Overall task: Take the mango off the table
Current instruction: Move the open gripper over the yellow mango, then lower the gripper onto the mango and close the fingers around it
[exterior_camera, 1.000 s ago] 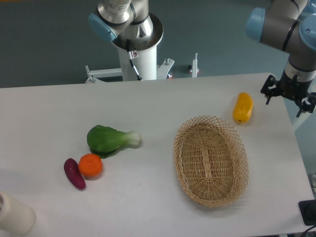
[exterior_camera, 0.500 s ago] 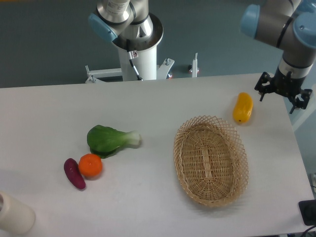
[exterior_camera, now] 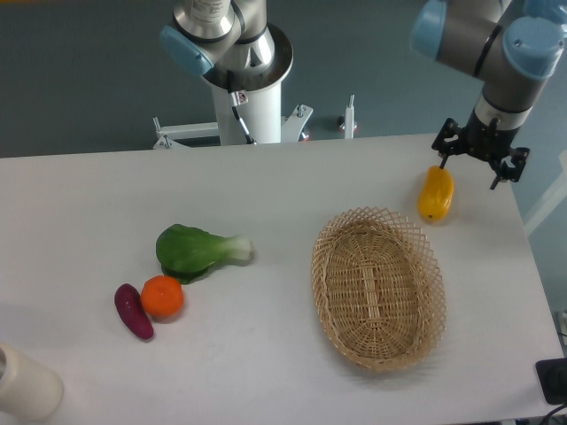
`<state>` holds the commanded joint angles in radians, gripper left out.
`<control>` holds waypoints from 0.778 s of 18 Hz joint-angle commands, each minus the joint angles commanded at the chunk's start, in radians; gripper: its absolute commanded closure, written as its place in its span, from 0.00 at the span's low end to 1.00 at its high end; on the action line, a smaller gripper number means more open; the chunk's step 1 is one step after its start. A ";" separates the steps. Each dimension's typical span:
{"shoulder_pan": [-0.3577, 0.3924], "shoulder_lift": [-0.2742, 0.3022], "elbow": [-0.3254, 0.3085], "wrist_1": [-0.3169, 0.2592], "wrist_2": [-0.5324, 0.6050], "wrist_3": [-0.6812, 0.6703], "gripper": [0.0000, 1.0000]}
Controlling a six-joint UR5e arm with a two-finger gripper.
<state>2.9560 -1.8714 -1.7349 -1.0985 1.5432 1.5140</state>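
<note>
No writing is readable. The tool (exterior_camera: 479, 159), fingers apart, hangs upper right beside the mango (exterior_camera: 436, 193) near the desk (exterior_camera: 283, 190) edge.

The claw (exterior_camera: 479, 158) is small and dark against the surface's (exterior_camera: 266, 186) far edge, so whether its fingers touch the mango cannot be told. A white cylinder (exterior_camera: 27, 385) at the lower left and a black object (exterior_camera: 554, 381) at the lower right are cut off by the frame's edges. The arm (exterior_camera: 483, 35) runs out of the top.
</note>
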 joint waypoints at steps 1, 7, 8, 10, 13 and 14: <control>0.002 -0.002 -0.014 0.017 0.000 0.005 0.00; 0.005 -0.044 -0.072 0.160 0.006 0.005 0.00; 0.002 -0.067 -0.084 0.182 0.009 0.006 0.00; 0.002 -0.071 -0.098 0.184 0.009 0.006 0.00; 0.000 -0.086 -0.104 0.190 0.009 0.005 0.00; -0.003 -0.090 -0.104 0.195 0.009 0.005 0.00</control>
<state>2.9529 -1.9619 -1.8392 -0.9036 1.5524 1.5186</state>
